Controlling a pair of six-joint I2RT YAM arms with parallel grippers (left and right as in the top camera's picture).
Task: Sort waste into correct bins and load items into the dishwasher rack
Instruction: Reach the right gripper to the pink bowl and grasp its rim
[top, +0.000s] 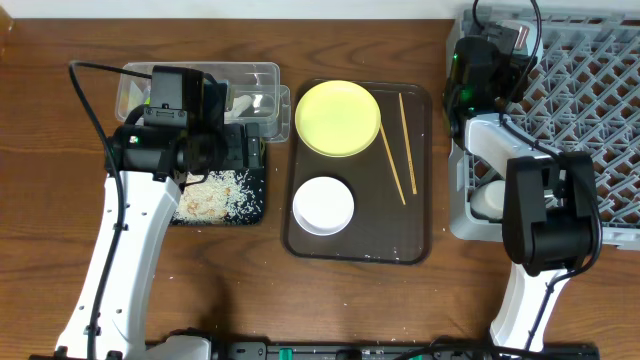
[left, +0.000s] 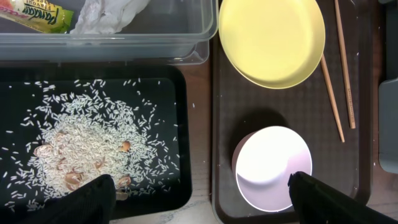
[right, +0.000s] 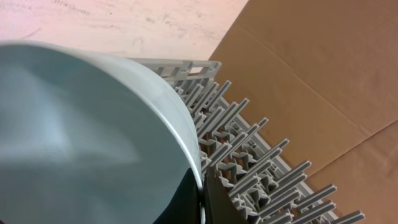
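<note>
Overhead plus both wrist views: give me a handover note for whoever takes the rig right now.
Left gripper: open, empty, over the edge of the black tray.
Right gripper: shut on the rim of the light-blue bowl, over the dishwasher rack.
Done: wrapper and crumpled paper in the clear container; rice scraps on the black tray; white cup seemingly in the rack.
To do: seat the bowl; load yellow plate, white bowl, chopsticks from the brown tray.

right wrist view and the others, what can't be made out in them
- Right wrist: light-blue round bowl cut off by left and bottom edges; it hides much of the grey lattice plastic rack.
- Overhead: left arm covers part of the clear rectangular plastic container.
- Left wrist: yellow-green snack wrapper cut by top edge.
</note>
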